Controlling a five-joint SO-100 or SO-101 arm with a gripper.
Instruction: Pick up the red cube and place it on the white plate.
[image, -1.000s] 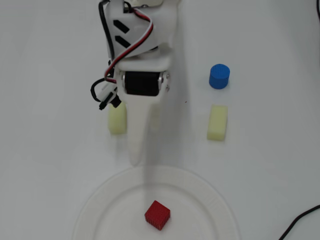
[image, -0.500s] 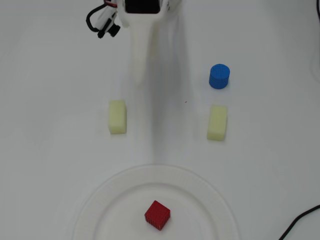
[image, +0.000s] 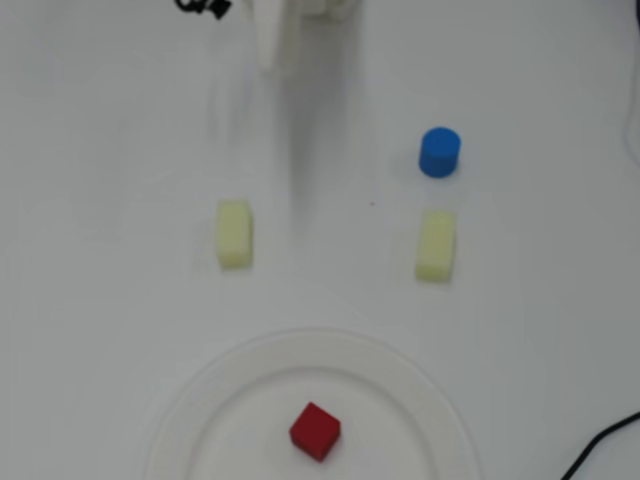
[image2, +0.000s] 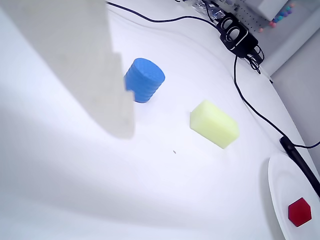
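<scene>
Looming nearest the wrist camera, one pale gripper (image2: 117, 107) finger is showing, its opening state indeterminable, while the small ribbed red cube (image: 315, 431) is already resting on the large round white plate (image: 225, 385), lying well apart from the gripper.

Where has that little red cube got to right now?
In the overhead view the red cube sits on the white plate, near its middle at the bottom of the picture, below the two pale yellow blocks.
</scene>
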